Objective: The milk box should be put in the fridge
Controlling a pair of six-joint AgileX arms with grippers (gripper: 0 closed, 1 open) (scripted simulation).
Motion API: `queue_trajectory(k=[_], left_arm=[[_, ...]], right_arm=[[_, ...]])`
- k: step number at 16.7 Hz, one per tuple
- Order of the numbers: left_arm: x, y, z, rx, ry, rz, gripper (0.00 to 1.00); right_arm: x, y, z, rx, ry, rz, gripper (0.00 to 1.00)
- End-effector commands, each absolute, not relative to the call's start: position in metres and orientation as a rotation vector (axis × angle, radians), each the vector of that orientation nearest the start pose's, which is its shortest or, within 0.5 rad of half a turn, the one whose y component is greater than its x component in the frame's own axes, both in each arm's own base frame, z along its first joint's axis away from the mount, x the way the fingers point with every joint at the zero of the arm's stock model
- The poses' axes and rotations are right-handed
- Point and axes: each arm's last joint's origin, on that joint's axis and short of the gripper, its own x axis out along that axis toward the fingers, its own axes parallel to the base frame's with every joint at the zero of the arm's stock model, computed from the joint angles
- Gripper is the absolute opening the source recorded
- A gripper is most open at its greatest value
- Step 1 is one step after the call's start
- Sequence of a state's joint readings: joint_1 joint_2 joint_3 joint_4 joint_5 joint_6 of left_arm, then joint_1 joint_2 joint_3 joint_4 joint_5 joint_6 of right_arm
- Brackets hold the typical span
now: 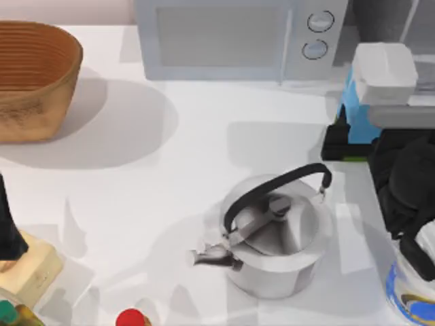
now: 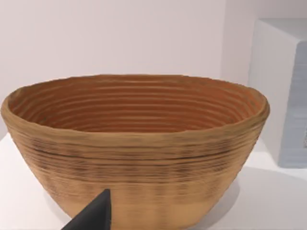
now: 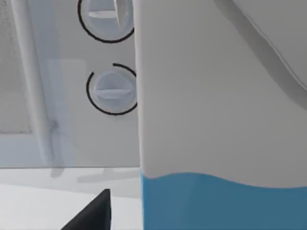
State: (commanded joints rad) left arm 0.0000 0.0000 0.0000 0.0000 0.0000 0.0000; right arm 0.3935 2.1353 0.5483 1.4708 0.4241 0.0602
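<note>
The milk box, with a white folded top and a light blue body, stands at the table's right, in front of the dark grey fridge at the back right corner. My right gripper is open at the box's lower left side. The right wrist view shows the box's white and blue wall very close, with a small gap between it and one dark fingertip. My left arm is parked at the left edge of the table.
A steel kettle stands just in front and left of the milk box. A grey microwave is at the back, and a woven basket at the back left. A white-and-blue tub sits at the front right, and a red-capped bottle at the front.
</note>
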Motion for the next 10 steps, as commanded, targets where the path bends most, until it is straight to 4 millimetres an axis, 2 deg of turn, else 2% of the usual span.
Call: queue_trajectory(k=[1, 5, 10], left_arm=[[0.106, -0.001, 0.16, 0.0, 0.0, 0.0, 1.0], [0.106, -0.001, 0.16, 0.0, 0.0, 0.0, 1.0], [0.106, -0.001, 0.16, 0.0, 0.0, 0.0, 1.0]], right_arm=[[0.3, 0.111, 0.072, 0.011, 0.079, -0.013, 1.0], [0.305, 0.112, 0.072, 0.002, 0.098, -0.01, 1.0], [0.329, 0.113, 0.073, 0.002, 0.099, -0.01, 1.0]])
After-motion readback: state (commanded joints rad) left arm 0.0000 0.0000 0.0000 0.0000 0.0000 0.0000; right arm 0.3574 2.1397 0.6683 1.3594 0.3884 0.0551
